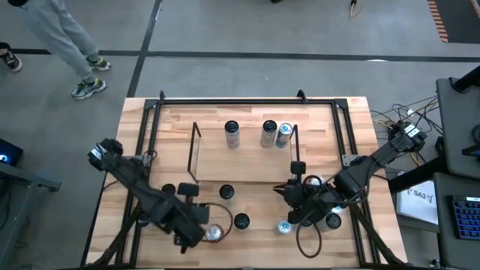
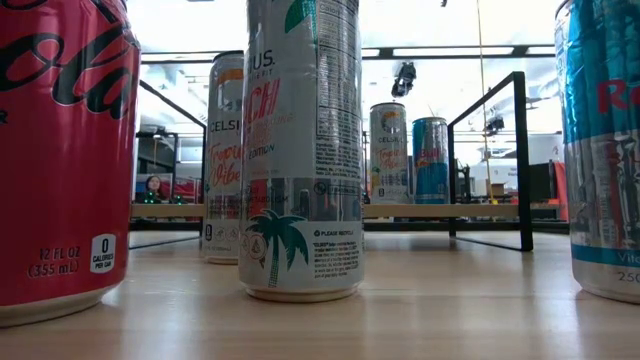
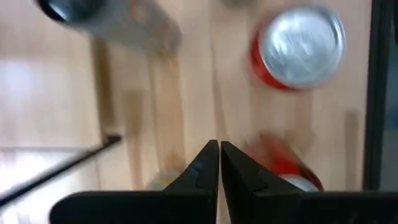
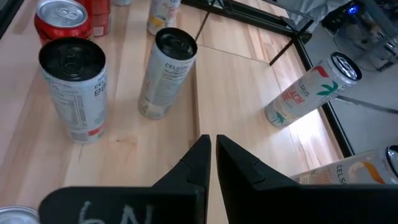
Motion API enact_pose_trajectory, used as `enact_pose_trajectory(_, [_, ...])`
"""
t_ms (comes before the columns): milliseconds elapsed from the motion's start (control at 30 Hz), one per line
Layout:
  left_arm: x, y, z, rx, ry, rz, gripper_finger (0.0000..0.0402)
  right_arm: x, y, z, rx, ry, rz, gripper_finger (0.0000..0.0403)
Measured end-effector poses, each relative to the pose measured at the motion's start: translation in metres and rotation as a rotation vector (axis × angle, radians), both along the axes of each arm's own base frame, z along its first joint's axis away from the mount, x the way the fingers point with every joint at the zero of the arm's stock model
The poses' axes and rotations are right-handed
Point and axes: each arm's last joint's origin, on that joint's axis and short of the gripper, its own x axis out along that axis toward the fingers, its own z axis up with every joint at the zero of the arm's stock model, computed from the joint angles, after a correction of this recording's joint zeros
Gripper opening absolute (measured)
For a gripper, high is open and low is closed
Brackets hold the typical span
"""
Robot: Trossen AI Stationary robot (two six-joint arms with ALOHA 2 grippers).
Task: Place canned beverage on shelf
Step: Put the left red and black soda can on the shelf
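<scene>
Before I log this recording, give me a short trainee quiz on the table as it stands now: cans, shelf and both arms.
1. True or false: the low wood-based wire shelf already holds three upright cans.
2. Which best describes both sets of jaws? A) both shut and empty B) left shut on a can C) right open wide
3. Fill in: the left gripper hangs over the table's ____ edge, beside a red can with a silver top.

Key
1. True: a black-topped can stands apart from a pair, a silver can and a blue-and-silver can.
2. A; the right gripper holds nothing either.
3. Front.
</scene>
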Motion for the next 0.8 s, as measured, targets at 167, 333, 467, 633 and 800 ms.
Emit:
enact_pose_trajectory(167, [-0.023,-0.019,0.000,-0.033,0.040,-0.020,0.0000,0.001,0.001,0.001,0.008,-0.016,0.000,0.0018])
enact_pose_trajectory(333, [-0.037,-0.029,0.004,-0.073,0.021,0.059,0.0000,0.002,0.000,0.002,-0.005,-0.032,-0.006,0.0018])
enact_pose_trajectory(467, [-0.040,-0.032,0.003,-0.091,0.015,0.148,0.0000,0.004,-0.002,0.003,-0.022,-0.050,-0.035,0.0018])
enact_pose_trajectory(633, [-0.039,-0.035,0.003,-0.162,0.046,0.227,0.0021,0.006,-0.006,0.003,-0.024,-0.050,-0.050,0.0018])
enact_pose_trajectory(800, [-0.039,-0.037,0.003,-0.213,0.082,0.268,0.0089,0.007,-0.007,0.003,-0.028,-0.046,-0.046,0.0018])
